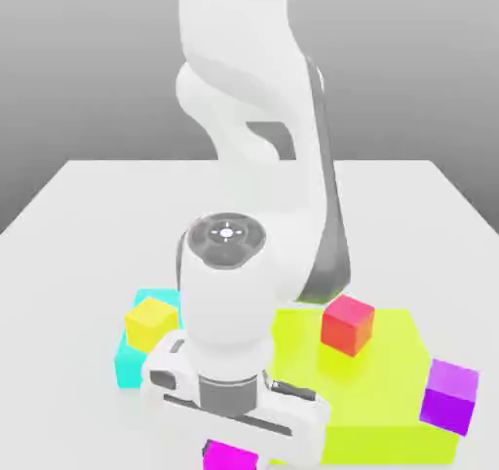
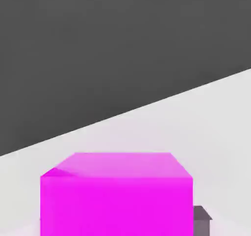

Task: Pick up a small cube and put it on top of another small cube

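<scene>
One pink cube (image 1: 231, 455) sits under the lowered gripper (image 1: 234, 439) at the near table edge, fingers closed on it, so lift straight up before swinging toward the red cube (image 1: 348, 324) on the lime block (image 1: 385, 400), keeping the grip square.

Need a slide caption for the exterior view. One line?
Panda gripper shut on the pink cube, beside the lime block carrying the red cube.

red cube (image 1: 348, 324) top unobstructed; lime block (image 1: 390, 380) beneath, purple cube (image 1: 450, 396) beside
</scene>
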You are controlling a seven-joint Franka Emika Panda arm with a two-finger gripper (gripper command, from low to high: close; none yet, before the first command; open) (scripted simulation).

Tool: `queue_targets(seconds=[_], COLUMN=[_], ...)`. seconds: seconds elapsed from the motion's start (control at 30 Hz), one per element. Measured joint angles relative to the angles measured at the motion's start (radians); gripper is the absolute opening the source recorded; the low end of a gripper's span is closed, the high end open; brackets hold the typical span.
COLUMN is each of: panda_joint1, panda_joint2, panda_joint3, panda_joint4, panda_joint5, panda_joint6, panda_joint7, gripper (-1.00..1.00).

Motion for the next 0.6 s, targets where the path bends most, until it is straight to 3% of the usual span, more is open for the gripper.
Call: queue_targets(seconds=[0.27,0.6], panda_joint1=[0.046,0.242], panda_joint2=[-0.281,-0.638], panda_joint3=[0.087,0.112], panda_joint4=[-0.137,-0.346], panda_joint5=[-0.018,0.070], panda_joint6=[-0.146,-0.292], panda_joint7=[-0.232,-0.714], gripper=[-1.00,-1.00])
